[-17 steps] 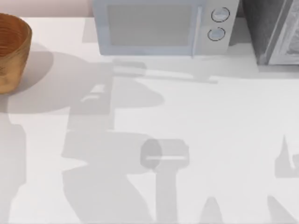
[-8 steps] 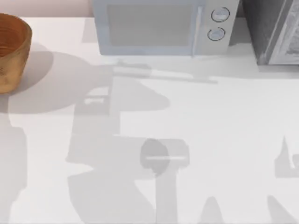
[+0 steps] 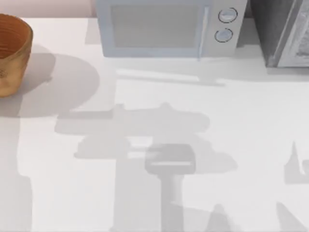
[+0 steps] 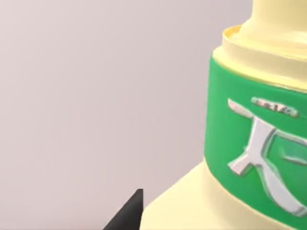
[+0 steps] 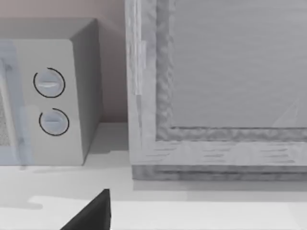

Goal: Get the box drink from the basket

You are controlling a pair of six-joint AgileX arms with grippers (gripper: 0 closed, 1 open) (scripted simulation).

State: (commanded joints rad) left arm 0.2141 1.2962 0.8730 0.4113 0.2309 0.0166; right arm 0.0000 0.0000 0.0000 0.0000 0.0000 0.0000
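The box drink (image 4: 249, 143) sat right up against my left gripper (image 4: 128, 214). From my left wrist I saw its pale-yellow shoulder, its green band with white print, and the start of its neck. One dark tip of that gripper touched, or all but touched, the drink's lower body. A plain pale surface lay behind the drink. I could not tell how wide that claw stood, nor whether it truly had hold of the drink.

From above, the basket (image 3: 13, 50) stood at the far left corner of the white table (image 3: 251, 121), partly cut off by the left edge of the view, its ribbed inner wall showing. A grey microwave (image 3: 166, 29) stood along the far edge, near the middle, with its two round dials towards the right. A second grey appliance (image 3: 285, 34) stood just to its right. Broad grey shadows lay across the middle and near parts of the table.

My right gripper (image 5: 93, 213) faced the far right of the table, one dark tip showing before the microwave's dials and the grey appliance. I could not tell that claw's state either.
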